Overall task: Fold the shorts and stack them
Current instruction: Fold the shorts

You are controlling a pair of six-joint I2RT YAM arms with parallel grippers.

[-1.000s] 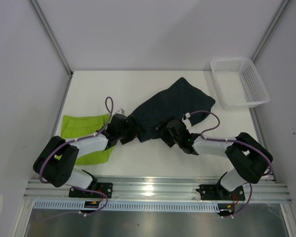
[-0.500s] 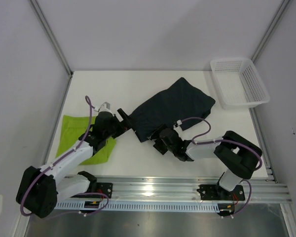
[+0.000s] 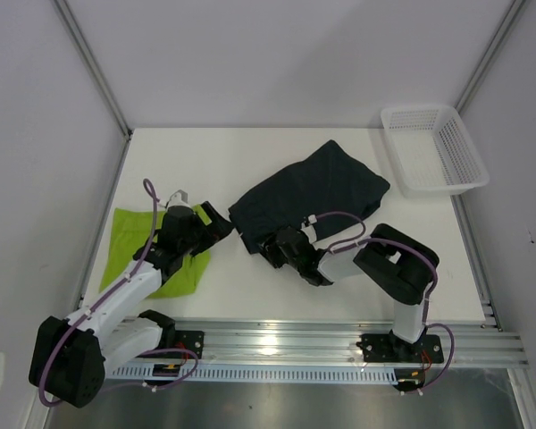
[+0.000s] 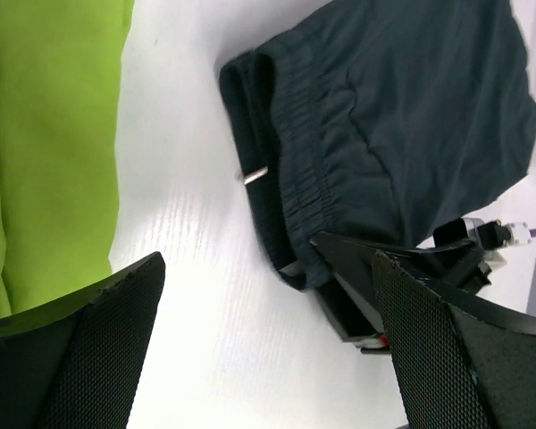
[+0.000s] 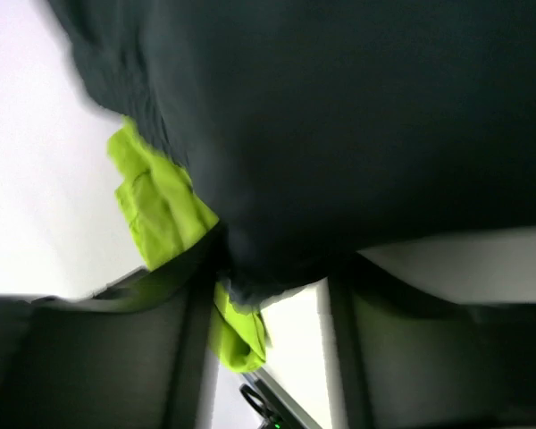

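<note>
On bench [image 3: 250, 156] centre: navy shorts [image 3: 308, 189] fairly smooth; green shorts [image 3: 129, 234] flat, far left. Left claw [image 3: 214, 223] released, hovering between them. Right claw [image 3: 270, 247] straddling navy near edge, clamped or not, can't tell.

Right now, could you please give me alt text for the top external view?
Two arms reach over a white table: the right gripper meets the near edge of navy shorts, the open left gripper hangs by lime shorts. A white basket sits far right.

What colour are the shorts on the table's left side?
The shorts are lime green, clearest in the top external view.
</note>
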